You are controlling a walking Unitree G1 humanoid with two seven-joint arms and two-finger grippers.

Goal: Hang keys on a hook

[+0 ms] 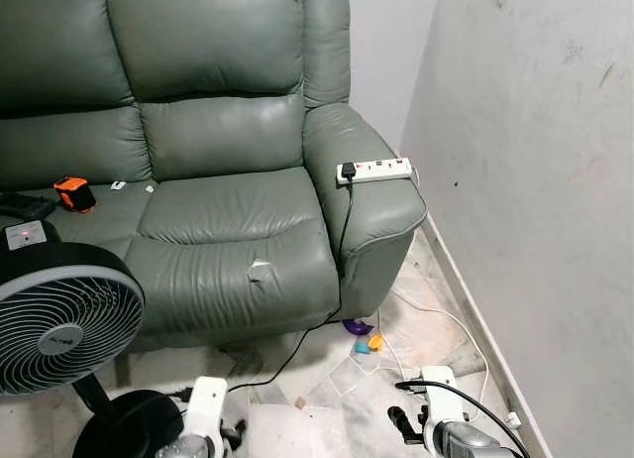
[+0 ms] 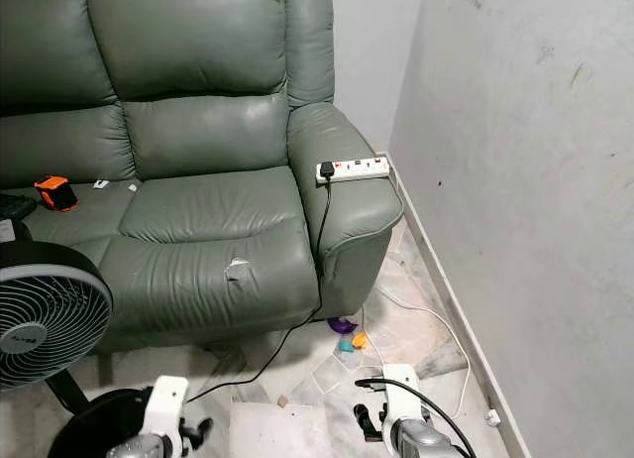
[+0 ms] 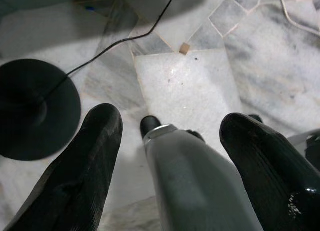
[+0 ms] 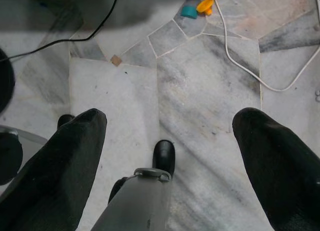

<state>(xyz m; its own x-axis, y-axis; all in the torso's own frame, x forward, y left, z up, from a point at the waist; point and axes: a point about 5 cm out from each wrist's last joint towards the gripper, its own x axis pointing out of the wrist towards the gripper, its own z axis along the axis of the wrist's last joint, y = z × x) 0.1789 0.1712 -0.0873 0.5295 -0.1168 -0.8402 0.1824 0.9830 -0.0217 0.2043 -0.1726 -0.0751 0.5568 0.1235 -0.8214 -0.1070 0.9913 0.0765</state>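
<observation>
The robot stood before a green leather sofa [image 1: 198, 180] in a room corner, both arms hanging low over a marble floor [image 4: 200, 116]. Neither keys nor a hook could be made out anywhere, so the task appeared to be at its very start: searching. The next move probably called for looking or walking elsewhere to find the keys before any reaching.

The left gripper [image 3: 170, 136] hung with its two black fingers [image 3: 85, 161] spread wide apart, holding nothing and touching nothing. Beyond its fingertips lay pale marble, and off to one side of it the round black base [image 3: 35, 108] of a standing fan [image 1: 54, 319], with a thin black cable [image 3: 125, 36] running past.

The right gripper [image 4: 167, 136] was likewise wide open and empty, above bare floor. Ahead of its fingers lay small teal and orange plastic bits [image 4: 196, 8] and a white cable [image 4: 240, 66] curving away along the floor.

Further off, a white power strip [image 1: 374, 169] rested on the sofa arm, and a small orange and black object [image 1: 73, 193] sat on the seat cushion.
</observation>
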